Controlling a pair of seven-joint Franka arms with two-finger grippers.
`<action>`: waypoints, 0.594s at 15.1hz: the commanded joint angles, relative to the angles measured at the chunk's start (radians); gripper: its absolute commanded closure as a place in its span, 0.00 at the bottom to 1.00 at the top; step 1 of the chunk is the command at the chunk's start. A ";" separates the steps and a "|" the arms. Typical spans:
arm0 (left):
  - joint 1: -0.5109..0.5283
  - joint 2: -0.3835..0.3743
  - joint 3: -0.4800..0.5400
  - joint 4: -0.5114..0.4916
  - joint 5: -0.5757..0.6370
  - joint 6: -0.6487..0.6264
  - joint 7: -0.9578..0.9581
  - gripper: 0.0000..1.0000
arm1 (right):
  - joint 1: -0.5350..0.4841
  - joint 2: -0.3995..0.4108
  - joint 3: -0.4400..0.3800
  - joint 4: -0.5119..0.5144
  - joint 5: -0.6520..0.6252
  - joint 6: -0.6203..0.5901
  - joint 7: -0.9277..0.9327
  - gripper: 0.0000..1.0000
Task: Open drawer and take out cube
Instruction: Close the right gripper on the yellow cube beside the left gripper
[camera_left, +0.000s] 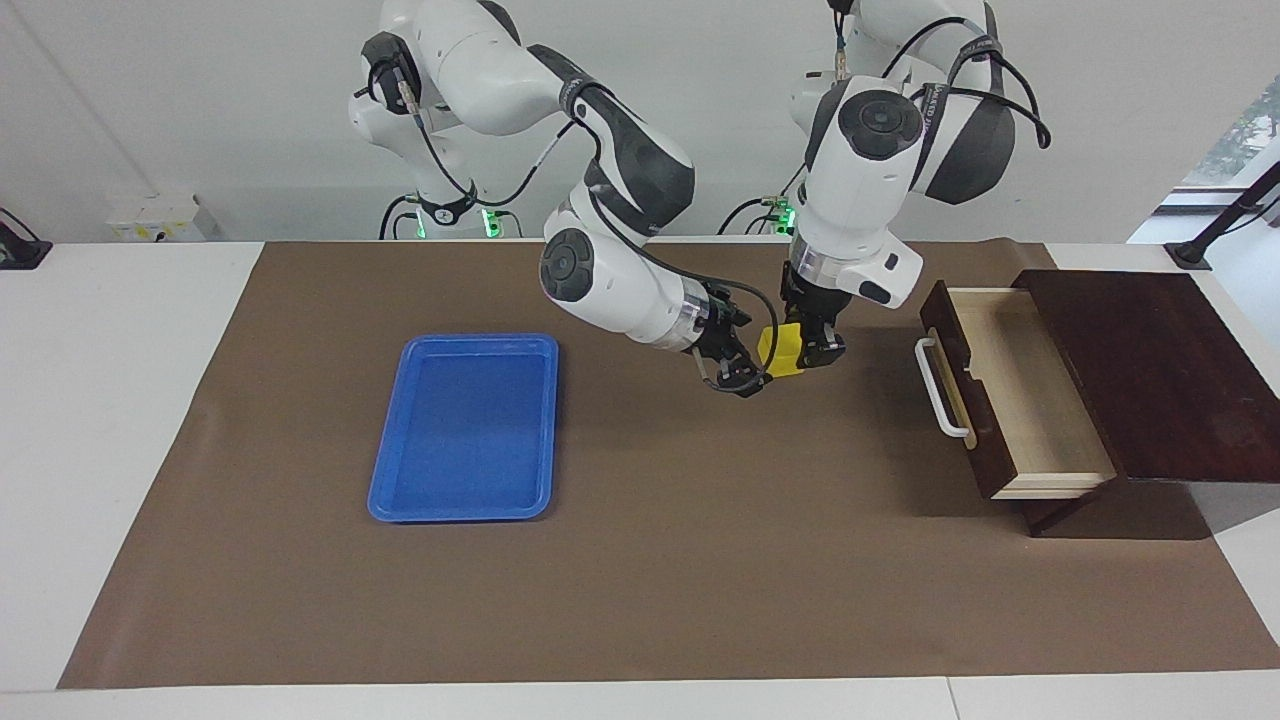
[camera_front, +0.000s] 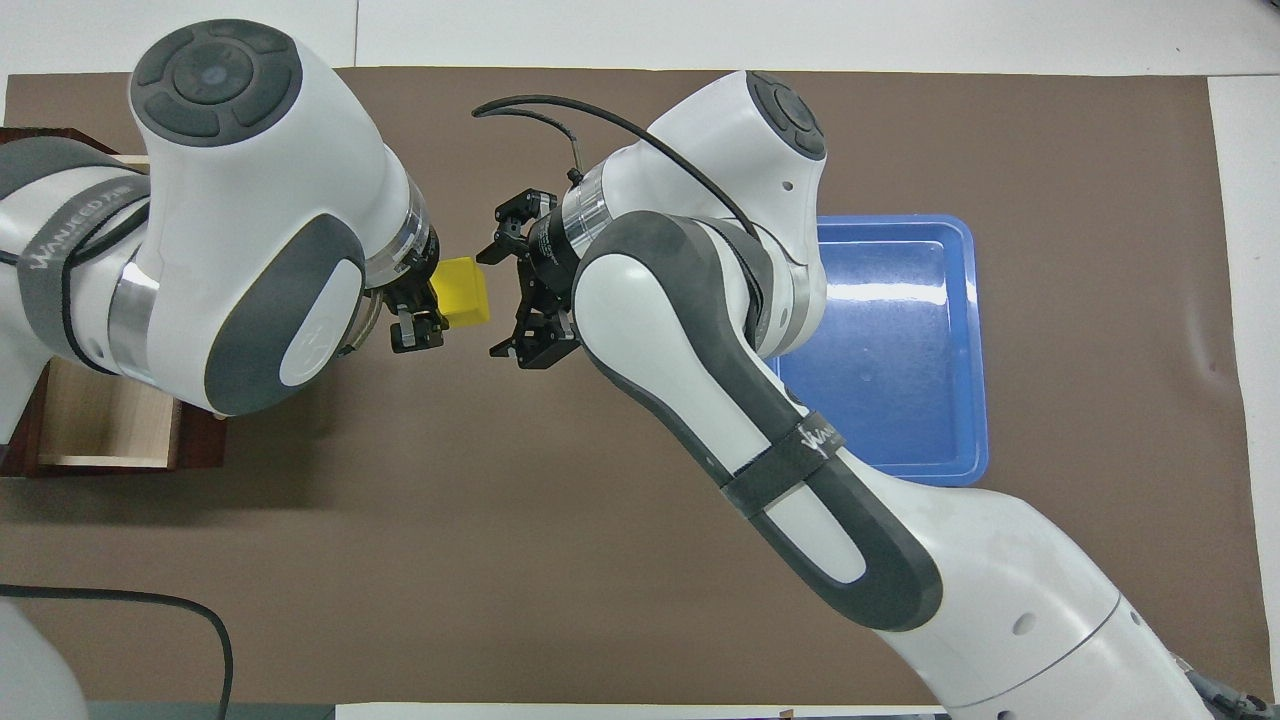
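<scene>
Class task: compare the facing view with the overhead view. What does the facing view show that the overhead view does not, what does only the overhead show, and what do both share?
Facing only: the drawer's white handle and whole pale interior, and both arm bases.

Overhead only: the gap between the right gripper's spread fingers at the cube.

Both: the left gripper shut on the cube above the mat, the open right gripper beside it, the tray, the open drawer.

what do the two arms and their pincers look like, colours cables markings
Both arms are glossy white with dark grey joint covers and round grey end caps. Each wears a grey strap with pale lettering. The left pincer and right pincer are small, black and two-fingered. A thin black cable loops along the right arm's wrist.
</scene>
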 joint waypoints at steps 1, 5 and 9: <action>-0.012 -0.023 0.011 -0.029 -0.002 0.019 -0.015 1.00 | 0.007 0.050 -0.003 0.094 -0.017 -0.029 0.056 0.00; -0.012 -0.023 0.011 -0.029 -0.002 0.018 -0.016 1.00 | 0.018 0.049 -0.001 0.093 -0.041 -0.032 0.056 0.00; -0.014 -0.023 0.010 -0.029 -0.002 0.016 -0.015 1.00 | 0.027 0.049 -0.001 0.093 -0.070 -0.043 0.056 0.39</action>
